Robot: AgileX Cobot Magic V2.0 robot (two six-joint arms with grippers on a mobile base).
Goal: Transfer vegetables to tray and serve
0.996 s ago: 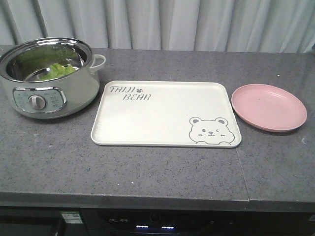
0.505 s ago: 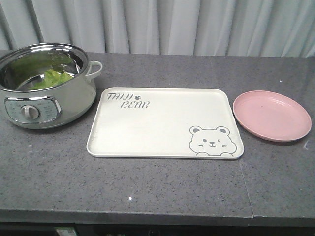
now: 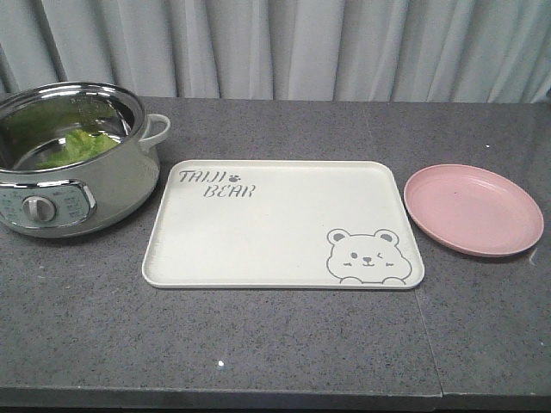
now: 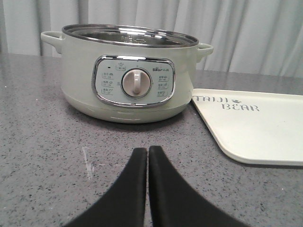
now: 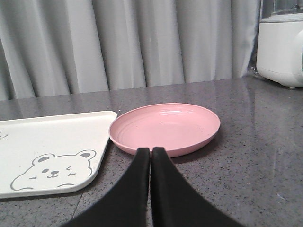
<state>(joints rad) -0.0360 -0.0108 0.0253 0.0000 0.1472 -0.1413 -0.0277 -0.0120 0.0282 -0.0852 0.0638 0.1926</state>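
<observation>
The green vegetables [image 3: 76, 147] lie inside the steel-lined electric pot [image 3: 69, 176] at the left of the counter. The cream tray [image 3: 275, 225] with the bear drawing lies flat in the middle, bare; its corner [image 4: 255, 127] shows in the left wrist view and its bear corner [image 5: 47, 156] in the right wrist view. My left gripper [image 4: 147, 150] is shut, low over the counter in front of the pot [image 4: 130, 75], holding nothing. My right gripper [image 5: 151, 150] is shut and empty, just short of the pink plate [image 5: 165, 127]. Neither gripper shows in the front view.
The round pink plate [image 3: 473, 209] sits right of the tray. A white appliance [image 5: 281, 42] stands at the far right of the counter. Grey curtains hang behind. The counter's front edge [image 3: 258, 397] runs along the bottom.
The front view has shifted: pot, tray and plate sit lower and further left in the frame than a second ago, and the counter's front edge has dropped. The objects themselves have not moved.
</observation>
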